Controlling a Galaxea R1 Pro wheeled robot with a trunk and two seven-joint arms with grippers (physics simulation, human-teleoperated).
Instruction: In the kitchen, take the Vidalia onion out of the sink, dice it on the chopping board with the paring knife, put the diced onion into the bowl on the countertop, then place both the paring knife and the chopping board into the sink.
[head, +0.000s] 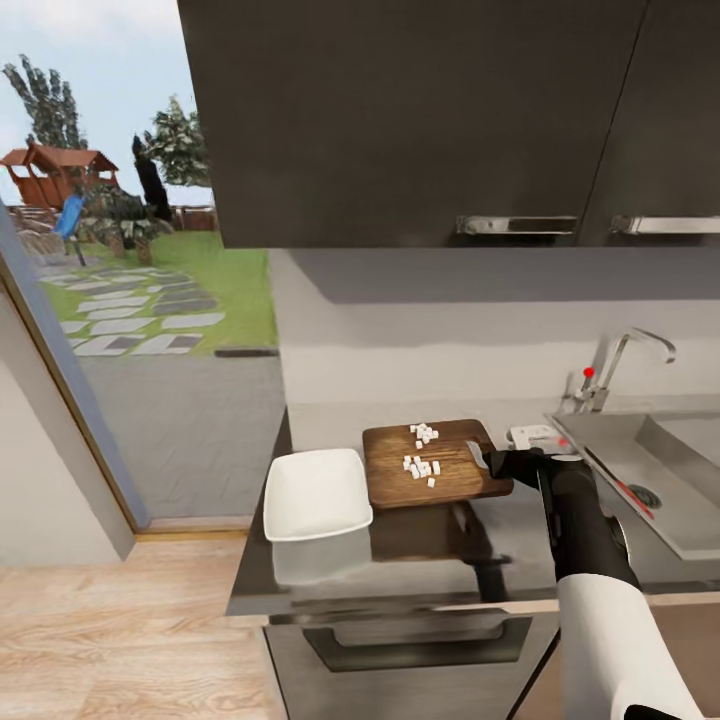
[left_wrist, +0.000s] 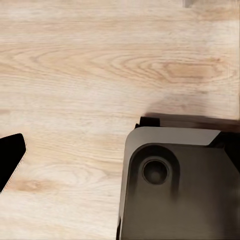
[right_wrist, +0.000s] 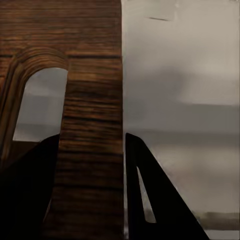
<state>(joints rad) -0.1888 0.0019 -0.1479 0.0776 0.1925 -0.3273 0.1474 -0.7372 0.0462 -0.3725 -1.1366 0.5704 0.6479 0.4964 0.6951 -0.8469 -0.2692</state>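
Countertop (head: 420, 570): long glossy grey slab, thin front edge, dark grey cabinet fronts (head: 420, 640) below, dark wall cabinets (head: 420, 110) above. Left of it a glass opening onto a garden, pale wood floor (head: 110, 640).

Sink (head: 640, 450): stainless basin at the counter's right end, chrome bent-spout tap (head: 625, 365) behind it, small red knob (head: 588, 372) beside the tap. A thin red streak lies along the basin's near rim; can't tell what it is.

Right arm (head: 590, 560): black forearm, white upper sleeve, reaching from the lower right to the board.

Bowl (head: 317, 493): shallow glossy white, squarish with rounded corners, on the counter just left of the board, touching or nearly so.

Chopping board (head: 400, 480): brown wood, visible grain, rounded corners, held level above the counter between bowl and sink. In the right wrist view the board's edge strip (right_wrist: 92, 150) beside the oblong handle slot (right_wrist: 40, 105) sits between the two dark fingers (right_wrist: 145, 190).

Right gripper (head: 497, 464): at the board's right edge, clamped on that slotted edge.

Diced onion (head: 422, 452): tiny white cubes in two loose clusters on the board's top.

Left gripper: left wrist view gives only one dark finger tip (left_wrist: 10, 157) over the wood floor, next to a grey robot base part (left_wrist: 175, 185); can't tell whether it's open or closed.
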